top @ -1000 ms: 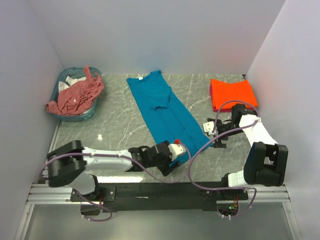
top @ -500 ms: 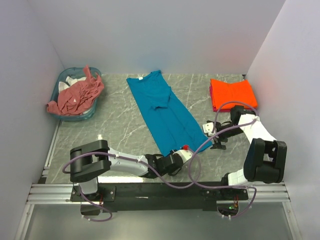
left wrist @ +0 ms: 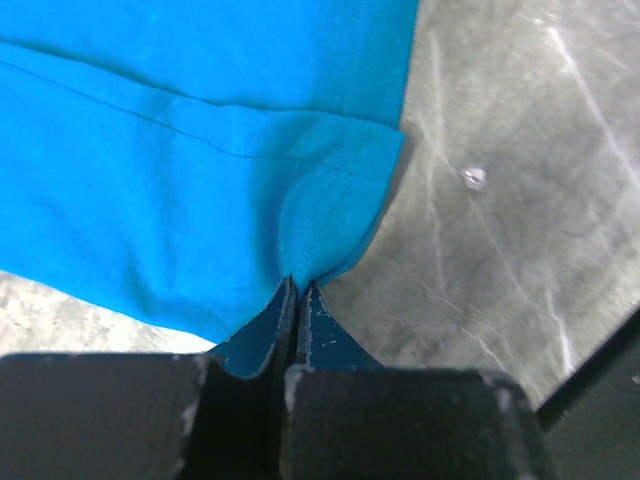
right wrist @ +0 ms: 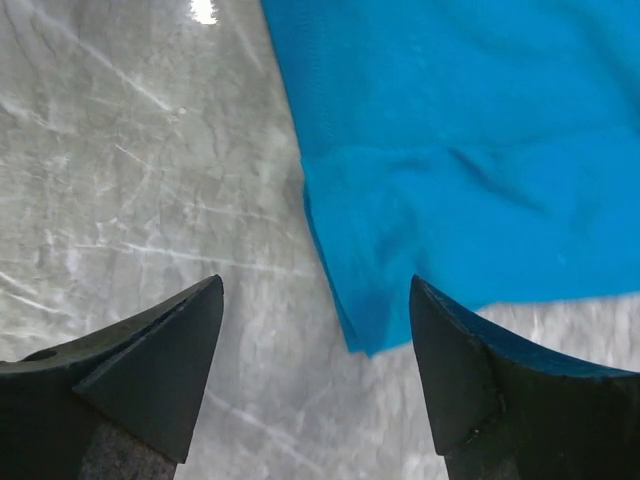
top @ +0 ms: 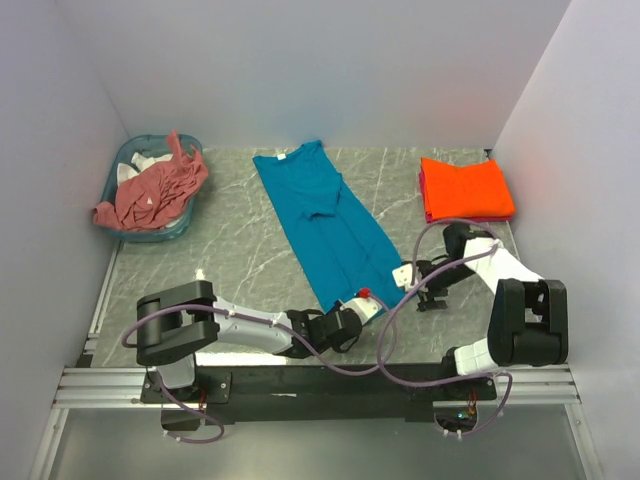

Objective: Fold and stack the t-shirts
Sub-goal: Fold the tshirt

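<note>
A teal-blue t-shirt (top: 325, 215) lies folded lengthwise, running diagonally across the marble table. My left gripper (top: 352, 308) sits low at its near hem and is shut on that hem corner; the cloth (left wrist: 200, 150) puckers into the closed fingertips of the left gripper (left wrist: 300, 283). My right gripper (top: 405, 280) is open at the hem's right corner. In the right wrist view the open right gripper (right wrist: 316, 282) has the shirt's corner (right wrist: 480, 130) between its fingers, not pinched. An orange t-shirt (top: 465, 188) lies folded at the back right. A salmon-pink t-shirt (top: 150, 190) lies crumpled in the basket.
The teal plastic basket (top: 176, 231) stands at the back left against the wall. White walls close in the table on three sides. The black rail with both arm bases runs along the near edge (top: 300, 380).
My left gripper dropped to the table and shut on the teal shirt's near hem corner. My right gripper moved down and left to the other hem corner, its jaws narrowing slightly.
</note>
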